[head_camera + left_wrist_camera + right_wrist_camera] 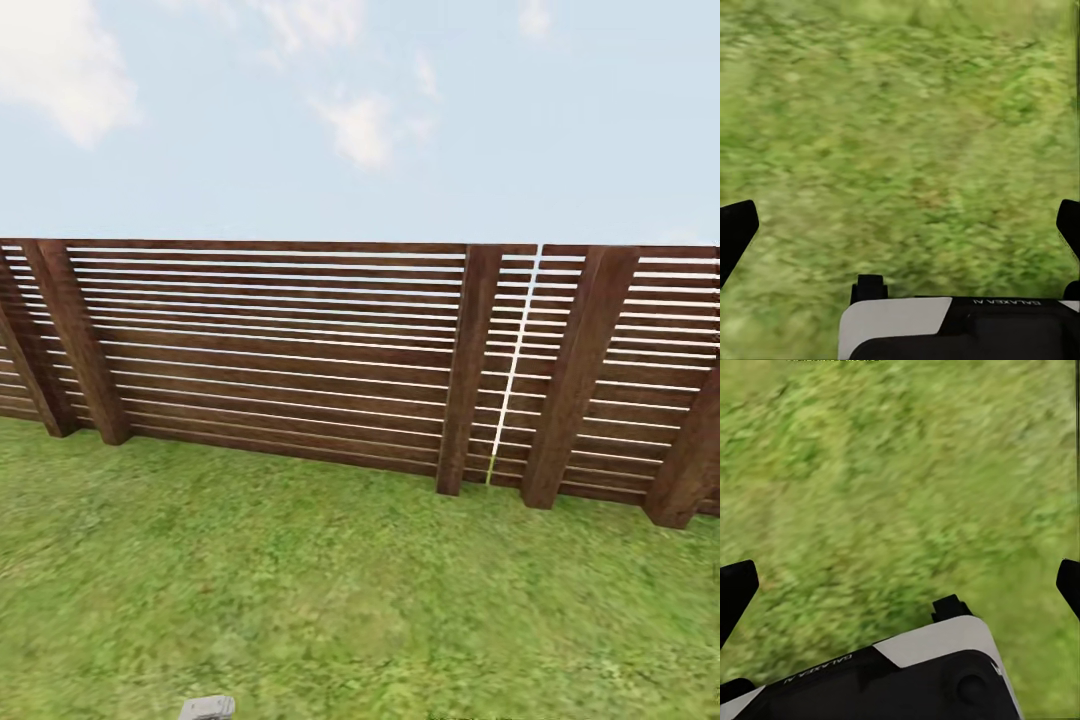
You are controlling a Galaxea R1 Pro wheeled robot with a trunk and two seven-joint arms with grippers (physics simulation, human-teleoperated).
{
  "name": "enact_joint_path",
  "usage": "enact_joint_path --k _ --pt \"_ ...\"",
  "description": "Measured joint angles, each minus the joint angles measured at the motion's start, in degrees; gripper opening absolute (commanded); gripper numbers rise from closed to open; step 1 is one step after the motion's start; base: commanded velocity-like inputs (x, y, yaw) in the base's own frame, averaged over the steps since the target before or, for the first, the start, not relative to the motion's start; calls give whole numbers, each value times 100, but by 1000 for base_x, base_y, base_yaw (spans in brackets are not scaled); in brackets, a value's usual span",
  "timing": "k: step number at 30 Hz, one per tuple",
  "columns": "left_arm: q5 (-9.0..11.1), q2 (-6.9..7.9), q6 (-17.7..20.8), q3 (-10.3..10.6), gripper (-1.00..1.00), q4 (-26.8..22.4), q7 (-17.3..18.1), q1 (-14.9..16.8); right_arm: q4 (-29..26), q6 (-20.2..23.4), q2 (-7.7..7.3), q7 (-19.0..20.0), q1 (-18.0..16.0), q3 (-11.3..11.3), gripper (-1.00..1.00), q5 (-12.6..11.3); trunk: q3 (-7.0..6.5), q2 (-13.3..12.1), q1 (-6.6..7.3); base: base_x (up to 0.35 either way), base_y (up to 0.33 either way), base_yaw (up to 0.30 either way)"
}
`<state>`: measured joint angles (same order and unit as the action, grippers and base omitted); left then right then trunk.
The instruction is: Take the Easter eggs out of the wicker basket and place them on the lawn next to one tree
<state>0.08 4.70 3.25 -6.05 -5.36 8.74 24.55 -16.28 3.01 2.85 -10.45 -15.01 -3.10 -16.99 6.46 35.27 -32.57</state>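
Left gripper (900, 225): black fingertips spread to opposite edges of its wrist frame, released, nothing between them but blurred lawn (900, 112); white-and-black robot body (945, 330) at lower frame carries mirrored lettering, seemingly "GALAXEA", partly legible. Right gripper (900, 585): likewise spread wide and empty over grass, with a white-and-black body panel (907, 675) at lower frame bearing reversed, blurred lettering. Head view: lawn fills the lower frame, a brown horizontal-slat fence (300, 350) crosses mid-frame under cloudy sky (360, 120), a small grey robot part (207, 708) at bottom edge.
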Motion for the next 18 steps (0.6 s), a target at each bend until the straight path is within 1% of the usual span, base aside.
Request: enact_joint_path --k 5,18 --pt "0 -17 -136 7 100 -3 -14 -11 7 -24 0 -13 0 -22 100 -8 9 0 0 0 0 -256" --pt "0 -10 -162 8 100 -4 -16 -13 47 -37 -14 -6 1 -31 100 -10 42 0 0 0 0 -273"
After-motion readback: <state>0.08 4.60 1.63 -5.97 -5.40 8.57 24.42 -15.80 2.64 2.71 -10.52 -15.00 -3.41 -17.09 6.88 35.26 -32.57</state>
